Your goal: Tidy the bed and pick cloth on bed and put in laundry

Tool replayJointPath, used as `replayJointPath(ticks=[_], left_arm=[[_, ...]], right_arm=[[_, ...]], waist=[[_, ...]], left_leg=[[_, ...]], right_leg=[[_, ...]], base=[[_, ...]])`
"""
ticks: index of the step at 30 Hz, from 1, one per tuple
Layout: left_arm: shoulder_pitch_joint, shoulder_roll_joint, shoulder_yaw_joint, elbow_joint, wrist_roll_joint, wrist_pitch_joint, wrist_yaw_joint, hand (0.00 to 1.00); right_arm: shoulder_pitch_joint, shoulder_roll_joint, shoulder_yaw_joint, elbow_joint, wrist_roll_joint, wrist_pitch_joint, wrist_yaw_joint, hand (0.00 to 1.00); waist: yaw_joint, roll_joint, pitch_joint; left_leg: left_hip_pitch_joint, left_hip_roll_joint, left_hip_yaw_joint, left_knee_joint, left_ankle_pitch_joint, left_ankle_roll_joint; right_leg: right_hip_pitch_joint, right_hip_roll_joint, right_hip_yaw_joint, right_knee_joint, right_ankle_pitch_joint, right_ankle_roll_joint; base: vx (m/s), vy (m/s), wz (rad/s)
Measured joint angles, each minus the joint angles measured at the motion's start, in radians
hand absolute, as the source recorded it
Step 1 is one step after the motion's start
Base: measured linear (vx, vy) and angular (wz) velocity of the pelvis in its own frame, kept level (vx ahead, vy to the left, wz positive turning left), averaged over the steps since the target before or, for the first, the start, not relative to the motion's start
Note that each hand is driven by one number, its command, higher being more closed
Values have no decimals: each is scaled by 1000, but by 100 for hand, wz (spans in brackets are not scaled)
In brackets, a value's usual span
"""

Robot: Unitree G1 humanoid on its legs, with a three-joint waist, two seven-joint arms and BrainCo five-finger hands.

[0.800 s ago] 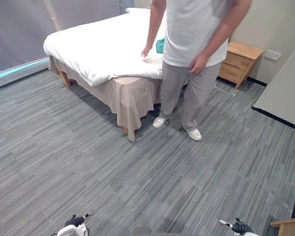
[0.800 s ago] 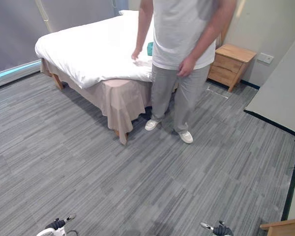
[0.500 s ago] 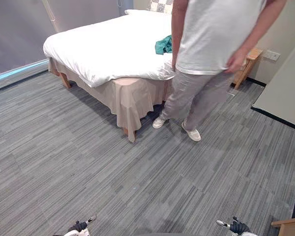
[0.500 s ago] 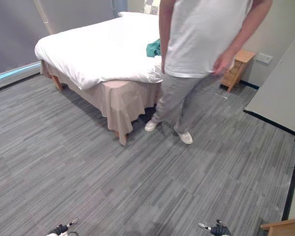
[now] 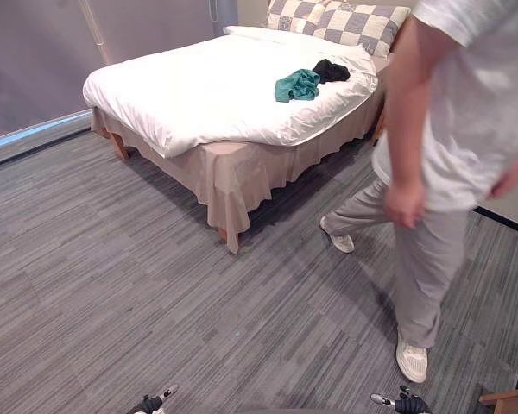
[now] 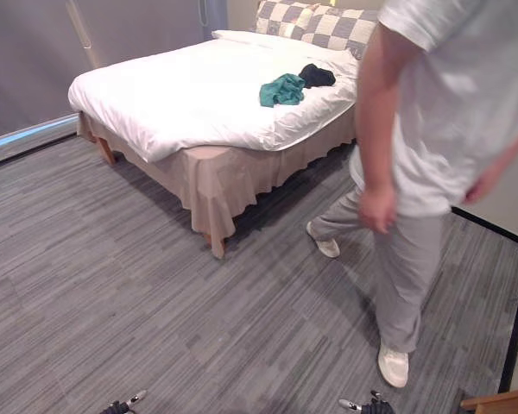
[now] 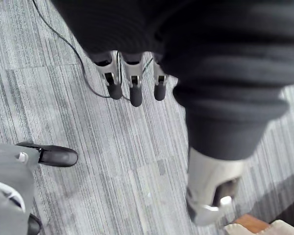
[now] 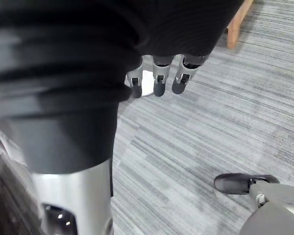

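A bed (image 5: 242,164) with a white duvet and a beige skirt stands at the far side of the room. On the duvet near the pillows lie a teal cloth (image 5: 295,85) and, just behind it, a black cloth (image 5: 331,70). My left hand (image 5: 151,403) and right hand (image 5: 401,402) hang low at the near edge of the head views, far from the bed. In the wrist views the left hand (image 7: 132,90) and the right hand (image 8: 158,78) have relaxed, straight fingers over the carpet and hold nothing.
A person (image 5: 457,155) in a white shirt and grey trousers walks across the carpet to the right of the bed. Checkered pillows (image 5: 328,17) lean at the bed's head. A wooden furniture corner (image 5: 509,401) shows at the lower right. Grey carpet lies between me and the bed.
The person has stepped away from the bed's side towards the right and nearer, uncovering both cloths. My hands have sunk lower in the head views.
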Motion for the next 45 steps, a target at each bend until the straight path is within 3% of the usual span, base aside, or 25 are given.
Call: replayJointPath(ticks=[31,33,34,35,36,38,39,40,42,43,45], left_arm=[[11,-10,0,0,0,-7,-22,0],[11,-15,-2,-1,0,-9,-28,0],[6,-16,-9,-1,0,-10,-29,0],[4,-17,-15,-1,0,-10,-30,0],[0,-17,-37,-1,0,-10,-31,0],[1,-13,-57,0,-1,-14,-30,0],[-2,-9,-56,-1,-1,-17,-29,0],[-1,-4,-56,0,-1,-17,-28,0],[-4,7,-53,-1,1,-17,-35,0],[-9,16,-45,-2,8,-17,-44,0],[-22,31,-46,-3,26,-13,-47,0]], right_arm=[[-1,6,0,-1,-3,0,-1,0],[-5,6,-1,-15,-3,0,-1,0],[-8,6,-1,-29,-3,0,-1,0],[-8,5,0,-35,-3,0,-1,0],[-10,2,1,-37,-3,0,-1,0],[-13,8,10,-33,-3,0,1,0],[-13,15,10,-27,-3,0,4,0],[-9,15,10,-20,-2,0,8,0],[-9,15,10,-9,-1,-4,18,0],[-9,15,16,-10,-1,-17,41,0],[-9,18,49,-26,-2,-36,73,0]], waist=[[0,-10,12],[2,-7,15],[2,-15,32],[2,-22,40],[1,-18,49],[4,-20,59],[-1,-22,77],[-4,-20,86],[-12,-18,91],[-27,-11,94],[-33,-19,101]], left_leg=[[20,0,24,-16,0,0],[16,-2,27,-8,-9,4],[15,-10,28,9,-36,6],[16,-18,27,17,-47,15],[16,-31,29,25,-64,22],[19,-41,39,27,-71,37],[37,-40,31,40,-79,48],[53,-33,25,52,-92,47],[63,-4,17,86,-111,29],[70,35,-2,109,-124,13],[80,75,-8,111,-136,-11]], right_leg=[[-2,4,16,22,-10,-2],[-49,-4,23,113,-60,-10],[-98,-27,24,221,-130,20],[-124,-42,25,285,-163,40],[-181,-72,22,432,-198,86],[-315,-121,0,698,-180,65],[-353,-146,-21,785,-194,51],[-369,-150,-26,800,-219,65],[-378,-138,-28,743,-232,75],[-382,-107,-42,654,-222,62],[-404,-82,-71,519,-165,44]], base=[[-12,-15,-2],[-31,-14,-8],[-34,19,-3],[-60,44,-1],[-66,52,-13],[7,44,-4],[100,27,9],[165,19,9],[255,-42,23],[323,-120,39],[369,-181,27]])
